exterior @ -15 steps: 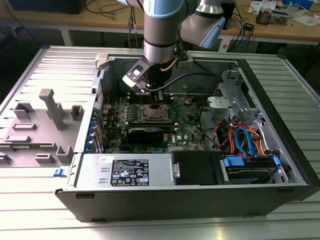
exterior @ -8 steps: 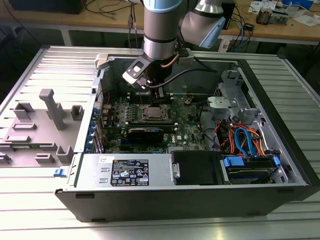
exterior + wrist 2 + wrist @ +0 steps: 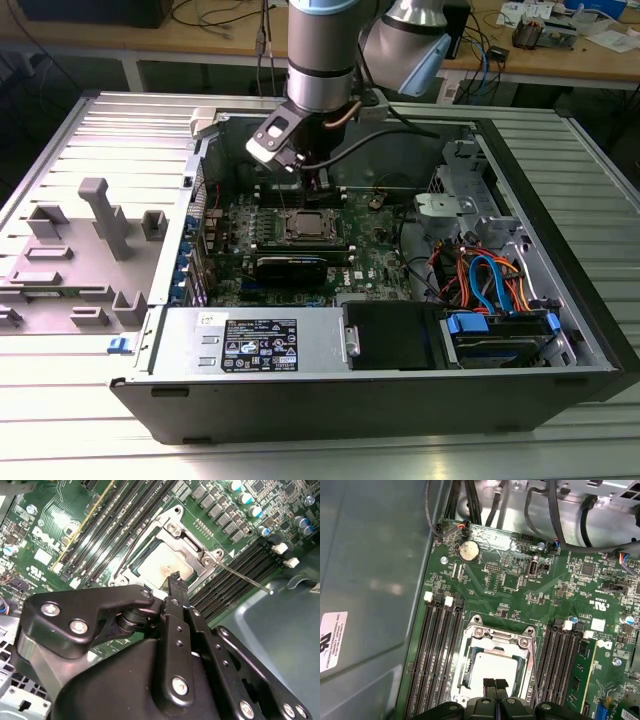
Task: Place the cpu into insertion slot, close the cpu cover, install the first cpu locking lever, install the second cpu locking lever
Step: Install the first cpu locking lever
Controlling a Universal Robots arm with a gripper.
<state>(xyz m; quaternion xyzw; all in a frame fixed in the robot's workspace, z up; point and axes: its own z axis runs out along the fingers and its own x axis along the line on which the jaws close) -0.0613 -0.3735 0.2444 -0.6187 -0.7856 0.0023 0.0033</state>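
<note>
Hovering gripper (image 3: 495, 684) over cpu (image 3: 492, 666), cpu cover (image 3: 496, 636) seemingly closed, memory slots (image 3: 437, 650) flanking.

Matt metal cpu (image 3: 495, 666), glossy metal cpu cover (image 3: 498, 637).

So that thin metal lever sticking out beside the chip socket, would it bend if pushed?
Probably springy rather than floppy: the locking lever is a thin, straight metal rod anchored by the cpu cover. Its smooth, narrow surface could let the end effector slip off.
</note>
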